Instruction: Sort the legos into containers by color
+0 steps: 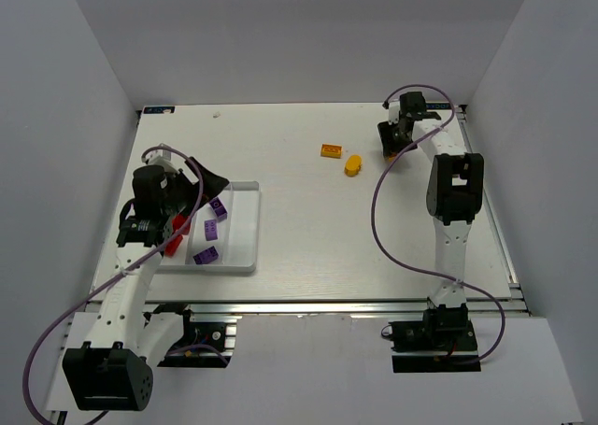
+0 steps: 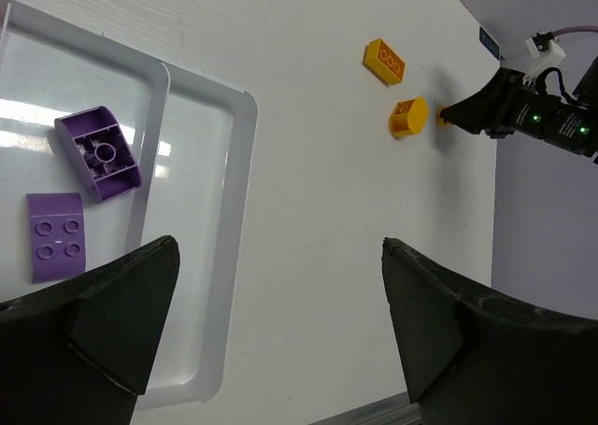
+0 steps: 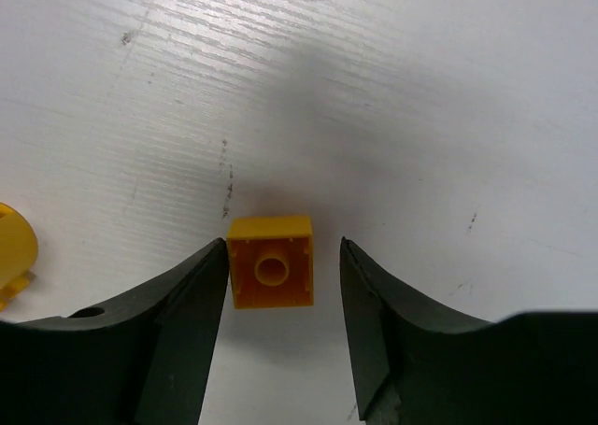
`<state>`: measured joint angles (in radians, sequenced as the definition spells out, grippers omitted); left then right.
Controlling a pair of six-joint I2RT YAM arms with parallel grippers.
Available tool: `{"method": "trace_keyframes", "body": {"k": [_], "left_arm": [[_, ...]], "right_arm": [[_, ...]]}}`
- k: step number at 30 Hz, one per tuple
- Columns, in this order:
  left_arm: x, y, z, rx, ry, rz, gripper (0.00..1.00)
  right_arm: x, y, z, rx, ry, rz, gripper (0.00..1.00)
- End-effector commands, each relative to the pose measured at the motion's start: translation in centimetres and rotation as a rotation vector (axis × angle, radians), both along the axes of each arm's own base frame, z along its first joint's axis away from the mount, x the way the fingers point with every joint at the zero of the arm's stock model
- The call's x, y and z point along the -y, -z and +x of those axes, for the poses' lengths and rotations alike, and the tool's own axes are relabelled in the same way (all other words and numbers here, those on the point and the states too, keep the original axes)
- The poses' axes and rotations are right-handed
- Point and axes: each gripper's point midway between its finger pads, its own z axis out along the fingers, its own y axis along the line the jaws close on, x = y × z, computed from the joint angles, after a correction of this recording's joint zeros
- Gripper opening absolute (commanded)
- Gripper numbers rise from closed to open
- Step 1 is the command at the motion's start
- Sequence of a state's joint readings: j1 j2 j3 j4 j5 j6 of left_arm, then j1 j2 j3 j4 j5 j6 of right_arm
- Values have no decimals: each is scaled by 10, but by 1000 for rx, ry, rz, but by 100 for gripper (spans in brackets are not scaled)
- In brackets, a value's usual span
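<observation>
A small yellow-orange square lego [image 3: 271, 273] lies hollow side up on the table between the fingers of my right gripper [image 3: 283, 245]. The left finger touches it and a gap shows at the right finger, so the gripper is open. That gripper [image 1: 391, 145] is low at the far right of the table. An orange lego [image 1: 331, 150] and a rounded yellow lego [image 1: 352, 165] lie just left of it. The white tray [image 1: 245, 257] with its containers holds purple legos [image 2: 98, 152] [image 2: 56, 235] and red legos [image 1: 179, 227]. My left gripper [image 2: 280, 247] hovers open and empty by the tray's far rim.
White walls enclose the table on three sides. The rounded yellow lego [image 3: 14, 252] shows at the left edge of the right wrist view. A purple cable [image 1: 392, 219] loops beside the right arm.
</observation>
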<state>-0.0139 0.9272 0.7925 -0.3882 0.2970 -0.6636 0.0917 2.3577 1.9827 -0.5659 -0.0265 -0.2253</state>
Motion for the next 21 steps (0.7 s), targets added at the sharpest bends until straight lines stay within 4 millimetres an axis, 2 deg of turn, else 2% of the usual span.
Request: {"method": "trace_keyframes", "body": {"k": [1, 6, 10, 12, 13, 15, 16, 17, 18, 19, 20, 21], "left_arm": [[-2, -5, 4, 12, -11, -4, 98], [-1, -8, 7, 21, -13, -11, 98], [-1, -12, 9, 37, -13, -20, 98], [0, -13, 9, 42, -11, -21, 98], [0, -14, 9, 45, -11, -21, 98], [0, -16, 8, 53, -7, -21, 98], [0, -17, 8, 57, -8, -23, 98], [1, -18, 8, 62, -6, -23, 98], [1, -19, 7, 71, -4, -26, 98], [1, -19, 7, 73, -6, -27, 98], [1, -19, 6, 76, -5, -27, 98], [1, -21, 5, 85, -4, -30, 98]], "right_arm": [[-7, -12, 15, 53, -44, 33, 56], [-10, -11, 13, 46, -74, 44, 35], [-11, -19, 12, 54, -89, 57, 22], [-13, -29, 13, 71, -99, 66, 12], [-18, -37, 13, 84, -113, 88, 4], [-25, -67, 14, 146, -142, 121, 0], [-39, -84, 12, 181, -224, 171, 0], [-47, -106, 2, 218, -272, 200, 0], [-55, -121, 2, 279, -319, 222, 0], [-74, -156, -11, 354, -429, 271, 0], [-85, -150, -26, 345, -484, 298, 0], [-96, -158, -34, 376, -545, 314, 0]]}}
